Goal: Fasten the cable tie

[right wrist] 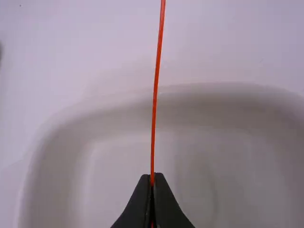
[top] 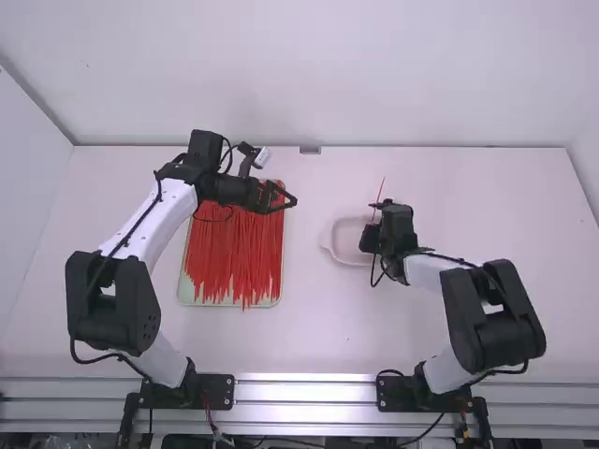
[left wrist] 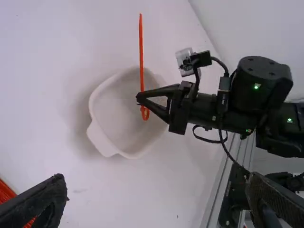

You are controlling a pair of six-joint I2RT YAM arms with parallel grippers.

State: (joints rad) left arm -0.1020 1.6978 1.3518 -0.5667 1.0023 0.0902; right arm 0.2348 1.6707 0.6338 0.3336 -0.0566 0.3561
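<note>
One cable tie (right wrist: 156,95) is pinched by our right gripper (right wrist: 152,176), jaws clamped on it, above one white bowl (left wrist: 102,137). Its low end looks looped, so we judge releasing it squarely over the bowl comes next. Farther off, our left gripper (top: 281,198), jaws wide, hovers over one tray (top: 187,297) of loose ties (top: 234,253), too many to count.

No readable text, label or number anywhere.
</note>
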